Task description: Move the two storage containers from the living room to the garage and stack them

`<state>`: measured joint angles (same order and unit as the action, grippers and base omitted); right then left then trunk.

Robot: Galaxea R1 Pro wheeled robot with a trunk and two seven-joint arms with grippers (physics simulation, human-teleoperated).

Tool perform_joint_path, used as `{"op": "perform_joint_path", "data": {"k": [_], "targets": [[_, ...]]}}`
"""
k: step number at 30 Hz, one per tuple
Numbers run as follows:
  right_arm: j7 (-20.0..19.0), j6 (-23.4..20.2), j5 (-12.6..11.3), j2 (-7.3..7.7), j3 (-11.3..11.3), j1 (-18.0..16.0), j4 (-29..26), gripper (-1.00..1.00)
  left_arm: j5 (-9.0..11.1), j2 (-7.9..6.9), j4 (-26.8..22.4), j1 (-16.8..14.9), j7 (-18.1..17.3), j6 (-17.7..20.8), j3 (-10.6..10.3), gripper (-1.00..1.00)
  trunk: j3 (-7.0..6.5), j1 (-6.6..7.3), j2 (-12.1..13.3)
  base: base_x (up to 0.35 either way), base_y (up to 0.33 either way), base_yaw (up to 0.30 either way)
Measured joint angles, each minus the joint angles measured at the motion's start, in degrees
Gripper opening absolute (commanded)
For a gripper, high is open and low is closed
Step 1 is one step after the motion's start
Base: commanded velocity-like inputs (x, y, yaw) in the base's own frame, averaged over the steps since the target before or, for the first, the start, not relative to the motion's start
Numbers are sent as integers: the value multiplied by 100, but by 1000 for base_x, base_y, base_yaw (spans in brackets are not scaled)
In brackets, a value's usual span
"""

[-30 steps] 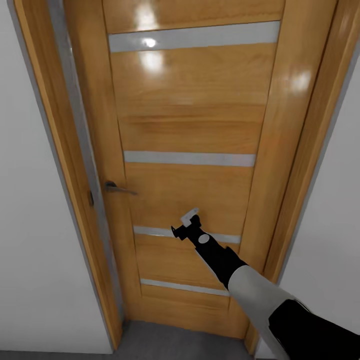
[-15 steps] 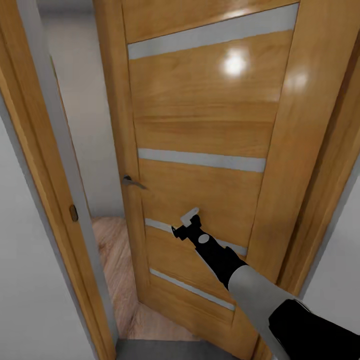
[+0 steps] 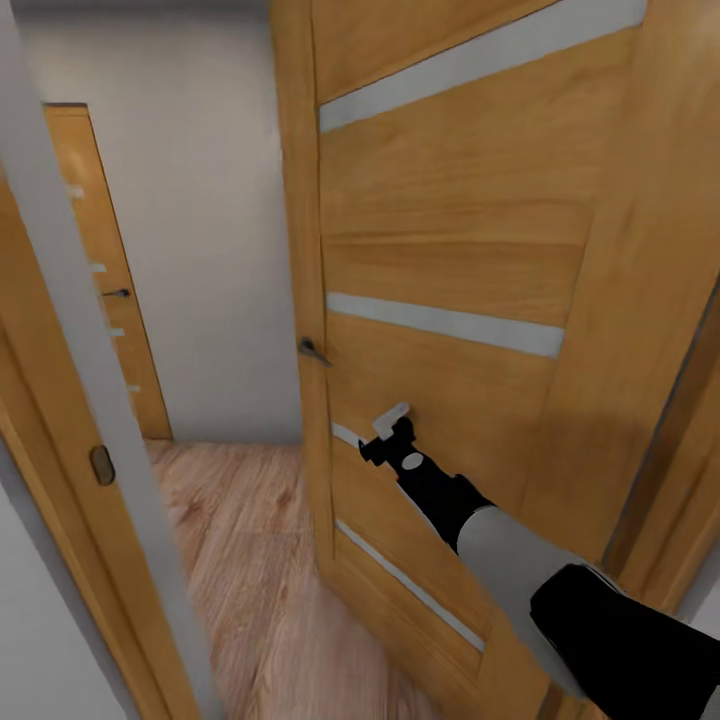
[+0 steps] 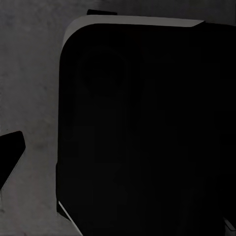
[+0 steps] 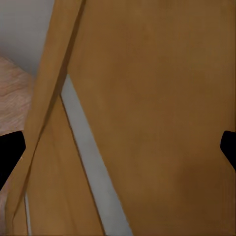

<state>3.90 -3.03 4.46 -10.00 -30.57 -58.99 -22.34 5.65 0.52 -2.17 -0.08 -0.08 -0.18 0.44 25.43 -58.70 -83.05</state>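
Orange wooden door point(image 3: 450, 300) has swung well open under the right gripper point(image 3: 392, 432), whose fingertips sit spread and empty against it, baring pale plank floor point(image 3: 250, 540) beyond; no containers visible yet, so driving through comes next.

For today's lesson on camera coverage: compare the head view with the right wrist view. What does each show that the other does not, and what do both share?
Head view alone: the right arm reaching to the orange door, the right end effector at its lower grey stripe, the door handle, a second door beyond the opening, and the door frame.

Right wrist view alone: a close look at the door's edge and two dark fingertips set wide apart.

Shared: the orange door, a grey stripe, and pale wood floor.
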Motion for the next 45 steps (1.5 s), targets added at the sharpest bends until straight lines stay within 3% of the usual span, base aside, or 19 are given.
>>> {"op": "perform_joint_path", "data": {"k": [3, 5, 24, 45], "targets": [[49, -37, -29, 0, -3, -316, 261, 100, 0, 0, 1, -1, 0, -5, 0, 100, 0, -1, 0, 220, 0, 0], [59, -39, -31, 0, -3, -339, 268, 100, 0, 0, 1, -1, 0, -6, -1, 100, 1, -1, -1, 168, 0, 0], [475, -16, 44, 0, 42, -362, 167, 100, 0, 0, 0, 0, 0, -6, 0, 100, 0, -3, 0, 19, 0, 0], [323, -9, -29, 0, 9, -319, 136, 100, 0, 0, 0, 0, 0, -6, 0, 100, 0, -3, 0, 0, 0, 0]]}}
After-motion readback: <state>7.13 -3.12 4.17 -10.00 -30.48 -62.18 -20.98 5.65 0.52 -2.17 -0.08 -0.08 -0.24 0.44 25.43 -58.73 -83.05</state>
